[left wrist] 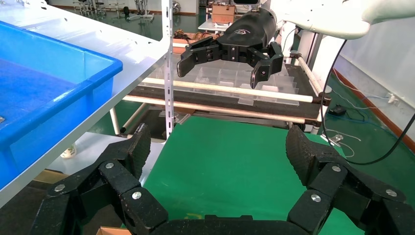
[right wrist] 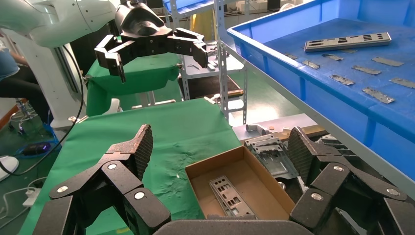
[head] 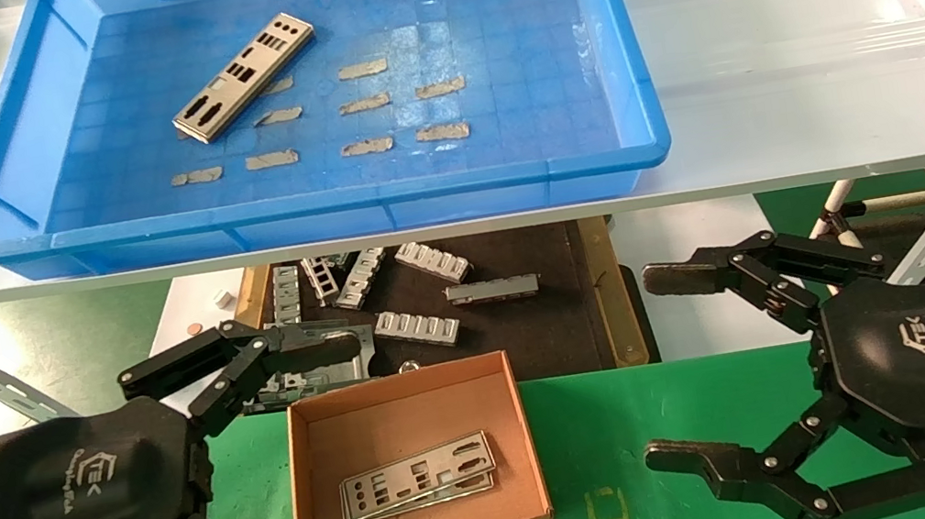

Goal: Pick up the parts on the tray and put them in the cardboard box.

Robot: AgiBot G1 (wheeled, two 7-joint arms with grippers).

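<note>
Showing both grippers low over the green bench, jaws spread wide and holding nothing; left gripper [head: 257,459] just beside the left wall of the cardboard box [head: 310,469], right gripper [head: 674,365] well apart to its right. Resting flat on the box floor, stacked parts [head: 416,477]; lying diagonally in the far-left area of the tray [head: 305,203] on the raised shelf, one remaining part [head: 244,77], among small grey patches [head: 364,103]. Scattered on the dark mat [head: 546,320] below the shelf, ribbed grey brackets [head: 418,327], not to be collected. Likely failures, as judged: thin plate lying flush on the gridded floor, so jaws sliding over it or pushing it aside; tray rim or shelf edge struck on the reach upward; box nudged by the left gripper on rising.
</note>
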